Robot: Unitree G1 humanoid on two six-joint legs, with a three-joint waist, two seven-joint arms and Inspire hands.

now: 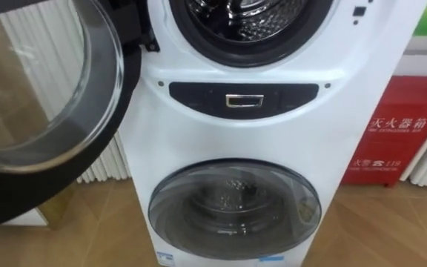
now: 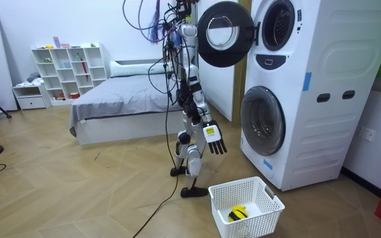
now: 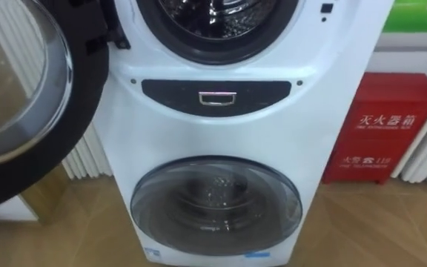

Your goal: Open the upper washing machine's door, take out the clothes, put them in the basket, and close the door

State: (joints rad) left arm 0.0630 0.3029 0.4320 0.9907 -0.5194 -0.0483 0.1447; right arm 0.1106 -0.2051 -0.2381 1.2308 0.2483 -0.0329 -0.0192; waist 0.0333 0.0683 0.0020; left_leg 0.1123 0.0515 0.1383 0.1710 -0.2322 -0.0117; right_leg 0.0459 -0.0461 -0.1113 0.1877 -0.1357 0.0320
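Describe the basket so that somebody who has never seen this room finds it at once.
Start from the tall white washing machine at the room view's right. On the wooden floor in front of it stands a white basket. Unlike anything nearby, its walls are full of small holes, and a yellow-and-black item lies inside.

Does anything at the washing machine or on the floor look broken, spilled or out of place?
Nothing stands out. The upper door stands wide open, the lower door is shut and whole, and the white basket sits upright on the floor, nothing spilled.
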